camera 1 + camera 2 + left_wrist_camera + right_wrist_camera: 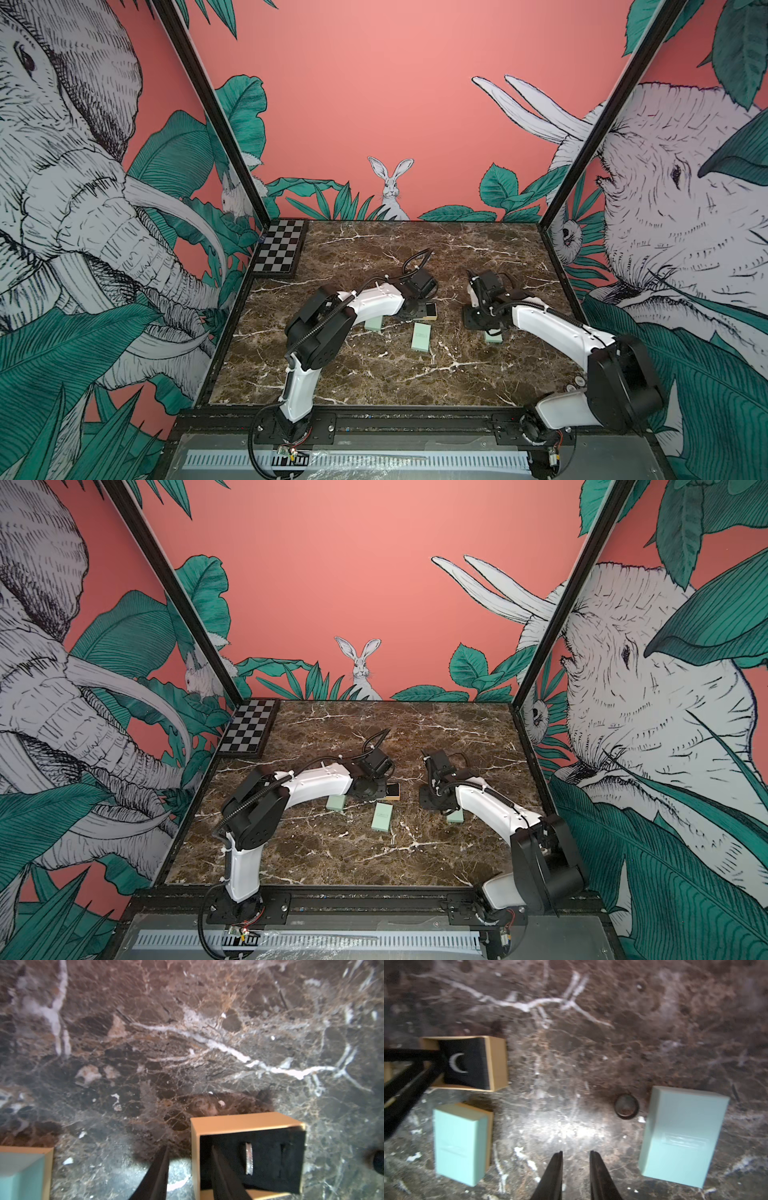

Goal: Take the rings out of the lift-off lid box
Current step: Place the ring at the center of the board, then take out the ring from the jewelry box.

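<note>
We see left hand part-open, empty, straddling box wall, likely to steady the box holding the sparkly ring in its foam; right hand narrow, empty, above tabletop; dark ring lies out beside mint lid.

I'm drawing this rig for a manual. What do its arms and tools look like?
The left arm and right arm have glossy white links joined by bulky black joints, with ribbed black cables alongside. The left tool and right tool have slim, tapering black fingers.
</note>
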Available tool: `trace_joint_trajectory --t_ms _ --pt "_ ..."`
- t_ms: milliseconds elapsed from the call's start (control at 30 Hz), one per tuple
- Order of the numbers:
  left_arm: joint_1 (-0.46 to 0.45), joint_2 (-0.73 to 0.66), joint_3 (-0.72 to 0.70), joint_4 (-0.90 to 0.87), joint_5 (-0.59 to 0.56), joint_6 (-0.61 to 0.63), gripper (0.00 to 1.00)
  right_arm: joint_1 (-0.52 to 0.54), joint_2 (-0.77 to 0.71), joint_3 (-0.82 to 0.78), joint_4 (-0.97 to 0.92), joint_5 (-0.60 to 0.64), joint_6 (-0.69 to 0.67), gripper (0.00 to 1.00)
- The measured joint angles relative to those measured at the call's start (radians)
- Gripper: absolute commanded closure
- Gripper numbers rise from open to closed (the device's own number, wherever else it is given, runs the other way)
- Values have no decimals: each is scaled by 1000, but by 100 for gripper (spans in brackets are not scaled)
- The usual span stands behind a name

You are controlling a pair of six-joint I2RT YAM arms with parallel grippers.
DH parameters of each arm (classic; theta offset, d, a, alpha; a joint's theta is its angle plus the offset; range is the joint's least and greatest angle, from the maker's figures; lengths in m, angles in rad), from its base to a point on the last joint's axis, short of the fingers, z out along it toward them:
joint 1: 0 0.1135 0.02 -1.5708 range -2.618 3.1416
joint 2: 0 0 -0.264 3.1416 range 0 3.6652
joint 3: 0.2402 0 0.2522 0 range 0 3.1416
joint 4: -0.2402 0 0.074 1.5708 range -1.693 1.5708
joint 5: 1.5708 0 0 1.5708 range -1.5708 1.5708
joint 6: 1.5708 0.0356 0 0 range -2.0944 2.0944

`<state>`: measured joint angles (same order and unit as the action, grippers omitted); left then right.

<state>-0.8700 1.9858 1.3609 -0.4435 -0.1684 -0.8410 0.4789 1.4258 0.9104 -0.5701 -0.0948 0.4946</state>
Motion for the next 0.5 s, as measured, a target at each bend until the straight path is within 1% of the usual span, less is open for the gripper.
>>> trace_joint_trajectory --t_ms 233,400,500 --pt "0 -37 -20 9 -1 0 59 85 109 86 50 -62 39 74" --pt "0 -124 -94 41 -19 -6 58 130 187 154 61 -83 59 74" --pt "0 -184 -145 64 -44 -14 57 154 235 203 72 -84 65 73"
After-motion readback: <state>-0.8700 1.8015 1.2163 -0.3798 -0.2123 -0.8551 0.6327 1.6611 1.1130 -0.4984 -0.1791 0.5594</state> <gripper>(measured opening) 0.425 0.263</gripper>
